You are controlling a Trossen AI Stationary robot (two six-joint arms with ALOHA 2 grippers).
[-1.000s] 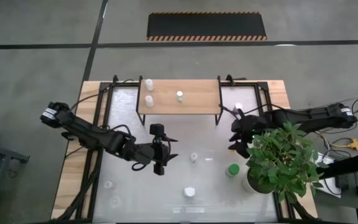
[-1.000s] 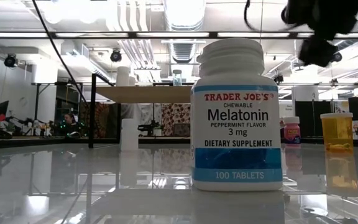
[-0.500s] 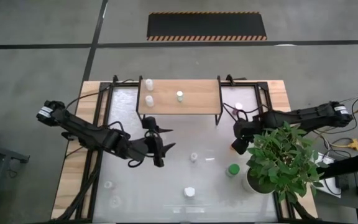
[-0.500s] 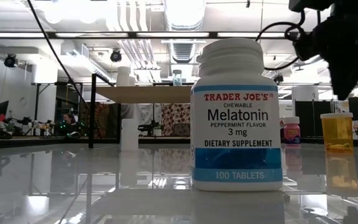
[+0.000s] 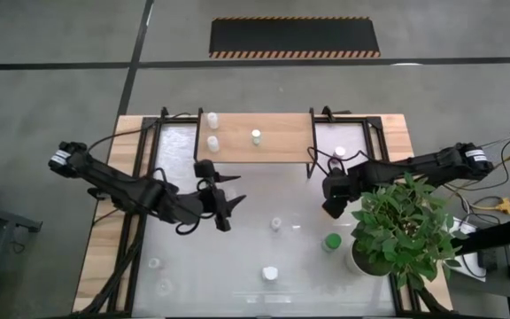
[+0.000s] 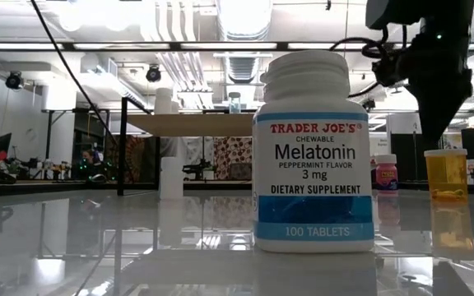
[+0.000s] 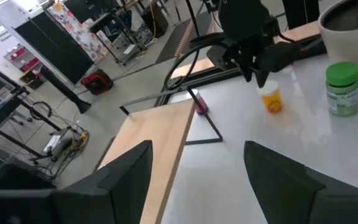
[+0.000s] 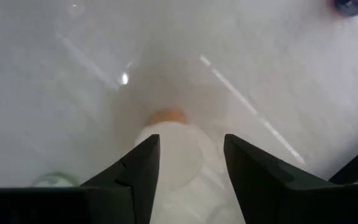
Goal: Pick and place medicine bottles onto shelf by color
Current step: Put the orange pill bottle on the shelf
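Glossy white tabletop point(image 5: 237, 257), light-wood shelf point(image 5: 277, 137) on black metal legs.

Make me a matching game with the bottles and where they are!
Things:
1. orange bottle
2. green bottle
3. Melatonin bottle
4. pink bottle

Places:
A. closest to the low camera
B. beside the plant pot
C. right under the right pincer
D. next to the shelf leg

Pairs: 1-C, 2-B, 3-A, 4-D
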